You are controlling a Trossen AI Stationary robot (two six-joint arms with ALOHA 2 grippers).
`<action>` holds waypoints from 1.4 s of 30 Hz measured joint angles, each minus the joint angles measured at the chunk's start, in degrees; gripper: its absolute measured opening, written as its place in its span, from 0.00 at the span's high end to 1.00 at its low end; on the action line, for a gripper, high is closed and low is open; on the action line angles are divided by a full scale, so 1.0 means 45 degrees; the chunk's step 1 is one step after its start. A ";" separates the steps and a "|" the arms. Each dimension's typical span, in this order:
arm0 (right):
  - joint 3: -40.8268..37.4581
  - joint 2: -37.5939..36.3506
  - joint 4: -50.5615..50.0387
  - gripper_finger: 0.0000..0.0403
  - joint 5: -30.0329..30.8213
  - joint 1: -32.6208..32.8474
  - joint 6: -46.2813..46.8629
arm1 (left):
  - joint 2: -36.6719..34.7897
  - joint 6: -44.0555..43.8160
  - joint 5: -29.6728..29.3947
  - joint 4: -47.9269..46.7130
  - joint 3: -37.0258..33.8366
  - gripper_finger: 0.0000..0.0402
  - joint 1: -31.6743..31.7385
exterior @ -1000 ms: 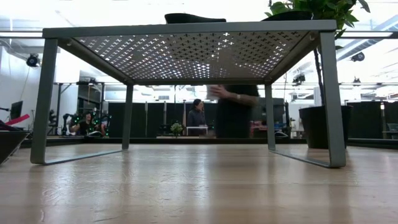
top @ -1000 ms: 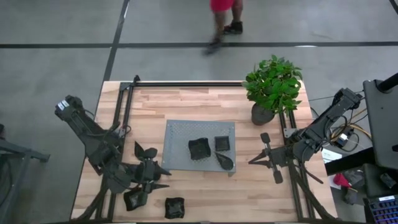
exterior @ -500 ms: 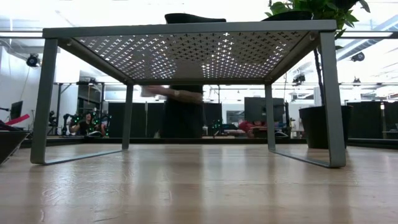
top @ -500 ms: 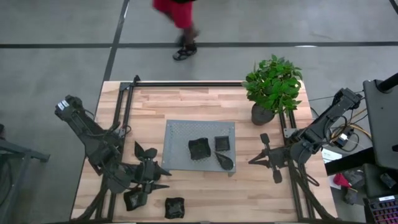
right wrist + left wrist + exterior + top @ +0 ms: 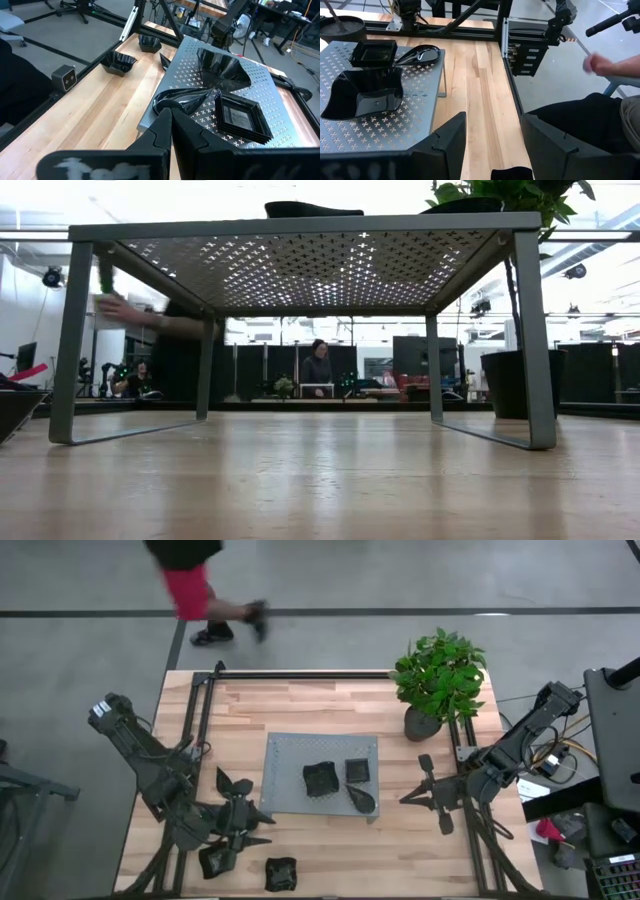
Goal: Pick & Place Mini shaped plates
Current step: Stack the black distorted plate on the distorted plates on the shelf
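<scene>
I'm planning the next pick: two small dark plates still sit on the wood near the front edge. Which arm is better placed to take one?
Left. The left gripper, open, hangs right beside both glossy dark wavy-edged plates at the front edge, while the right gripper waits across the grey perforated tray.

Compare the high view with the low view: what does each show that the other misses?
Only the high view shows both arms: the left gripper open above a plate on the wood, the right gripper shut beside the tray, plus three plates on the tray, wavy, square and teardrop, and another plate on the wood.
Only the low view shows the tray's legs and people seated in the room behind.
Both show the tray, the plant and a passing person.
</scene>
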 joint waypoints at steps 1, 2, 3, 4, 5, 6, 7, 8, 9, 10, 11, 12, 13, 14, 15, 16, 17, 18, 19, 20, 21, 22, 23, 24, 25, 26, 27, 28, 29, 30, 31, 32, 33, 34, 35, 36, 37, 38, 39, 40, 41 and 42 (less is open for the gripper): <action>0.0000 0.0000 0.0000 0.98 0.0002 0.0000 0.0000 | 0.0000 -0.0002 0.0035 0.0003 0.0000 0.54 -0.0007; 0.0000 0.0000 0.0000 0.98 -0.0001 0.0000 0.0000 | 0.0000 0.0002 0.0091 0.0030 0.0000 0.54 -0.0007; 0.0000 0.0000 0.0000 0.98 0.0001 0.0000 0.0000 | 0.0000 -0.0003 0.0236 0.0091 0.0000 0.54 -0.0007; 0.0000 0.0000 0.0000 0.98 -0.0003 0.0000 0.0000 | 0.0000 -0.0044 0.0474 0.0166 0.0000 0.54 -0.0007; 0.0000 0.0000 -0.0001 0.98 -0.0003 0.0000 0.0000 | 0.0000 -0.0135 0.0709 0.0266 -0.0004 0.54 -0.0007; 0.0000 0.0000 0.0000 0.98 -0.0003 0.0000 0.0000 | 0.0000 -0.0266 0.0953 0.0401 -0.0005 0.54 -0.0007; 0.0000 0.0000 0.0000 0.98 -0.0003 0.0000 0.0000 | 0.0000 -0.0417 0.1119 0.0502 -0.0005 0.54 -0.0010; 0.0000 0.0000 0.0000 0.98 -0.0003 0.0000 0.0000 | 0.0000 -0.0554 0.1237 0.0586 -0.0005 0.54 -0.0036; 0.0000 0.0000 0.0000 0.98 -0.0003 0.0000 0.0000 | 0.0026 -0.0648 0.1286 0.0666 -0.0005 0.54 -0.0080; 0.0000 0.0000 0.0000 0.98 -0.0003 0.0000 0.0000 | 0.0047 -0.0691 0.1294 0.0714 -0.0005 0.54 -0.0100; 0.0000 0.0000 0.0000 0.98 -0.0003 0.0000 0.0000 | 0.0088 -0.0686 0.1297 0.0772 -0.0005 0.54 -0.0143; 0.0000 0.0000 0.0000 0.98 -0.0003 0.0000 0.0000 | 0.0139 -0.0682 0.1305 0.0913 -0.0015 0.54 -0.0184; 0.0000 0.0000 0.0000 0.98 -0.0003 0.0000 0.0000 | 0.0198 -0.0679 0.1355 0.1049 -0.0015 0.54 -0.0212; 0.0000 0.0000 0.0000 0.98 -0.0003 0.0000 0.0000 | 0.0265 -0.0692 0.1495 0.1107 -0.0012 0.54 -0.0231; 0.0000 0.0000 0.0004 0.98 -0.0003 0.0000 -0.0001 | 0.0353 -0.0719 0.1693 0.1098 0.0000 0.54 -0.0248; 0.0000 0.0000 0.0003 0.98 -0.0003 0.0000 0.0000 | 0.0452 -0.0789 0.1819 0.1098 0.0023 0.54 -0.0282; 0.0000 0.0000 0.0000 0.98 -0.0003 0.0000 0.0000 | 0.0557 -0.0877 0.1861 0.1099 0.0038 0.54 -0.0319; 0.0000 0.0000 0.0000 0.98 -0.0003 0.0000 -0.0004 | 0.0656 -0.0917 0.1876 0.1078 0.0059 0.54 -0.0346; 0.0000 0.0000 0.0005 0.98 -0.0003 0.0000 0.0000 | 0.0758 -0.0917 0.1877 0.1081 0.0116 0.54 -0.0389; 0.0000 0.0000 0.0000 0.98 -0.0003 0.0000 0.0000 | 0.0856 -0.0914 0.1877 0.1117 0.0193 0.54 -0.0439; 0.0000 0.0000 0.0000 0.98 -0.0003 0.0000 0.0000 | 0.0960 -0.0916 0.1875 0.1141 0.0263 0.54 -0.0481; 0.0000 0.0000 0.0005 0.98 -0.0003 0.0000 0.0000 | 0.1086 -0.0920 0.1927 0.1132 0.0346 0.54 -0.0524; 0.0000 0.0000 0.0005 0.98 -0.0003 0.0000 0.0000 | 0.1241 -0.0925 0.2048 0.1164 0.0453 0.54 -0.0566; 0.0000 0.0000 0.0001 0.98 -0.0003 0.0000 -0.0003 | 0.1398 -0.0919 0.2116 0.1203 0.0569 0.54 -0.0624; 0.0000 0.0000 0.0002 0.98 -0.0003 0.0000 -0.0001 | 0.1554 -0.0898 0.2181 0.1197 0.0690 0.54 -0.0690; 0.0000 0.0000 0.0005 0.98 -0.0003 0.0000 0.0000 | 0.1713 -0.0836 0.2212 0.1160 0.0838 0.54 -0.0747; -0.0001 0.0001 0.0005 0.98 -0.0003 0.0000 0.0000 | 0.1868 -0.0739 0.2220 0.1177 0.1009 0.54 -0.0796; -0.0002 0.0005 0.0002 0.98 -0.0004 0.0000 0.0000 | 0.2014 -0.0622 0.2271 0.1219 0.1171 0.54 -0.0843; -0.0003 0.0005 0.0005 0.98 -0.0004 0.0000 -0.0004 | 0.2176 -0.0581 0.2290 0.1217 0.1312 0.54 -0.0883; -0.0005 0.0005 0.0002 0.98 -0.0006 0.0000 0.0000 | 0.2352 -0.0580 0.2294 0.1210 0.1418 0.54 -0.0905; -0.0005 0.0005 0.0004 0.98 -0.0003 0.0000 0.0000 | 0.2546 -0.0589 0.2349 0.1209 0.1491 0.54 -0.0930; 0.0000 0.0005 0.0000 0.98 -0.0008 0.0000 0.0000 | 0.2746 -0.0628 0.2430 0.1194 0.1541 0.54 -0.0928; -0.0005 0.0005 0.0004 0.98 -0.0003 0.0000 0.0000 | 0.2958 -0.0678 0.2506 0.1168 0.1581 0.54 -0.0925; -0.0005 0.0005 0.0000 0.98 -0.0005 0.0000 0.0000 | 0.3165 -0.0765 0.2563 0.1151 0.1612 0.54 -0.0925; -0.0005 0.0005 0.0004 0.98 -0.0003 0.0000 -0.0004 | 0.3371 -0.0897 0.2591 0.1162 0.1617 0.54 -0.0925; -0.0005 0.0005 0.0003 0.98 -0.0008 0.0000 0.0000 | 0.3572 -0.1063 0.2602 0.1107 0.1617 0.54 -0.0922; -0.0005 0.0005 0.0001 0.98 -0.0005 0.0000 0.0000 | 0.3795 -0.1238 0.2611 0.1031 0.1617 0.54 -0.0919; -0.0005 0.0005 0.0004 0.98 -0.0008 0.0000 0.0000 | 0.4029 -0.1380 0.2611 0.0969 0.1617 0.54 -0.0901; -0.0005 0.0005 0.0000 0.98 -0.0008 0.0000 -0.0005 | 0.4244 -0.1567 0.2624 0.0895 0.1617 0.54 -0.0906; -0.0005 0.0005 0.0005 0.98 -0.0008 0.0000 0.0000 | 0.4454 -0.1772 0.2625 0.0784 0.1617 0.54 -0.0902; -0.0005 0.0005 0.0001 0.98 -0.0008 0.0000 -0.0001 | 0.4626 -0.2012 0.2625 0.0717 0.1617 0.54 -0.0901; -0.0005 0.0005 0.0005 0.98 -0.0008 0.0000 -0.0004 | 0.4798 -0.2236 0.2625 0.0693 0.1617 0.54 -0.0901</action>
